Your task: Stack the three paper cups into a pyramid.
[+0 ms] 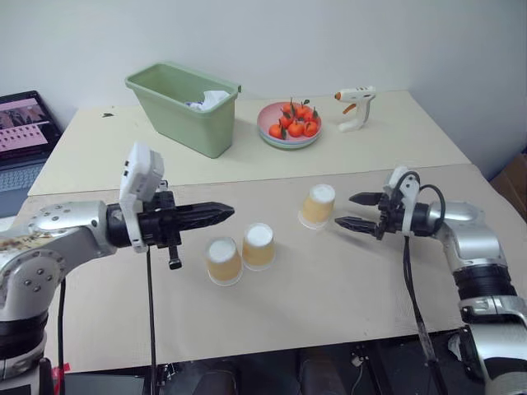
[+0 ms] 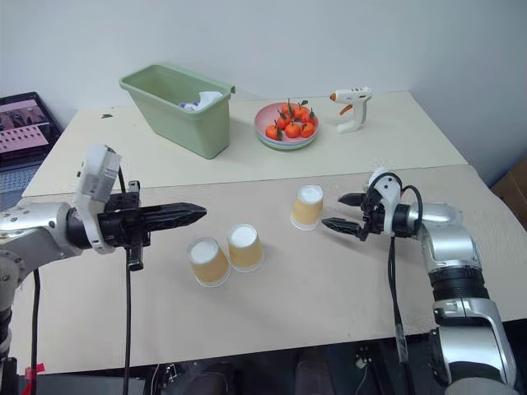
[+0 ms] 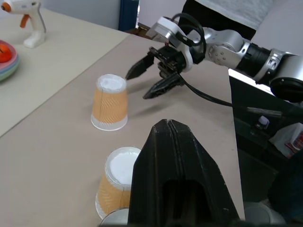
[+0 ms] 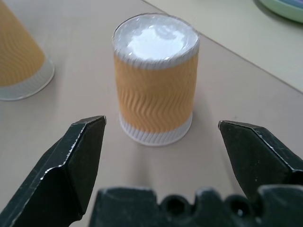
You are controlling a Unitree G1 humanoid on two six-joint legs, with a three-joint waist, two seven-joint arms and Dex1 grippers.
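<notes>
Three paper cups stand upside down on your tan table top (image 1: 346,280), none yet lifted, so you are at the step of fetching the top cup. Two of them, the near-left cup (image 1: 223,260) and the cup beside it (image 1: 258,245), sit touching or nearly so as the base pair. The lone third cup (image 1: 317,205) stands apart, towards your right. A pale wall closes the room behind, and a second, lighter table (image 1: 395,140) butts against the far edge, carrying a green bin (image 1: 183,107), a plate of small red fruit (image 1: 290,125) and a white glue gun (image 1: 355,108). A laptop (image 1: 20,136) sits off to the far left.

Your right gripper (image 1: 356,211) has its jaws spread wide, pointing at the lone cup from just beside it; in its wrist view the cup sits centred between the two fingers but beyond their tips. Your left gripper (image 1: 216,213) is pinched tight, holding nothing, hovering above the table left of the base pair.

Next, I judge, you need to ease the right gripper forward until the fingers flank the ribbed wall, then squeeze gently; thin paper will crush.
</notes>
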